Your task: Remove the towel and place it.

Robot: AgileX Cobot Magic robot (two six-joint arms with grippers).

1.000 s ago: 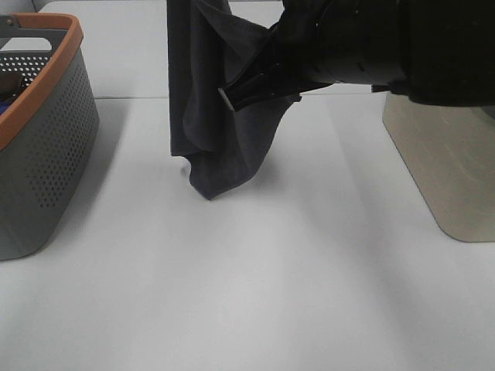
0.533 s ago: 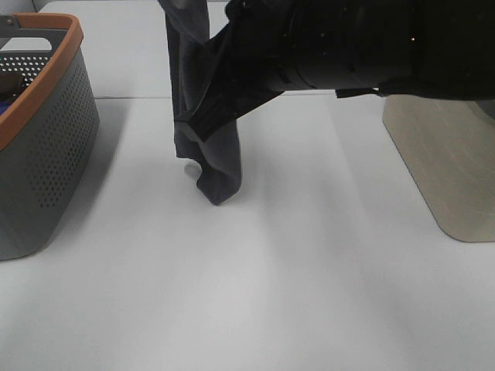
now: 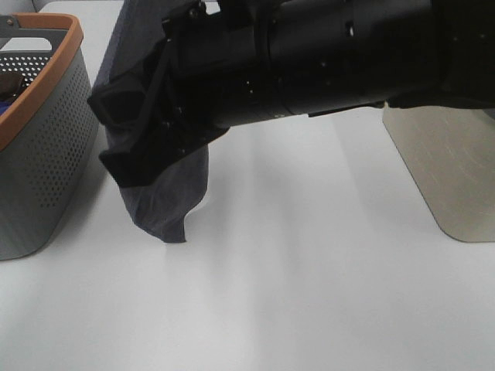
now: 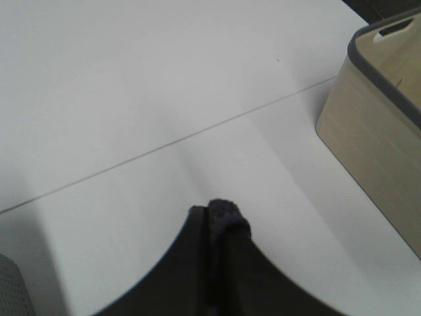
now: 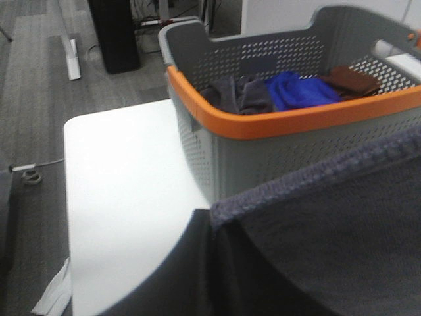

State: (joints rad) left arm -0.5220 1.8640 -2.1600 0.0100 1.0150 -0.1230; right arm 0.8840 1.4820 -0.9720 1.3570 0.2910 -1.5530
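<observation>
You have the left pincer (image 4: 214, 222) and the right pincer (image 5: 212, 227) both clenched on the towel (image 3: 166, 205), likely so it hangs open for laying flat on the table (image 3: 309, 294).

Grey perforated basket (image 3: 46, 139), orange rim — white table's (image 3: 309, 294) left edge; holds blue cloth (image 5: 299, 89), brown cloth (image 5: 352, 80). Beige bin (image 3: 441, 162) — right edge.

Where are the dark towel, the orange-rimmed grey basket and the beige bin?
Dark navy plush towel (image 3: 166, 209): exterior high view, on its hanging lower fold.
Grey perforated plastic basket with orange rim (image 3: 46, 154): exterior high view, on its side wall.
Beige rectangular bin (image 3: 445, 170): exterior high view, on its facing wall.
</observation>
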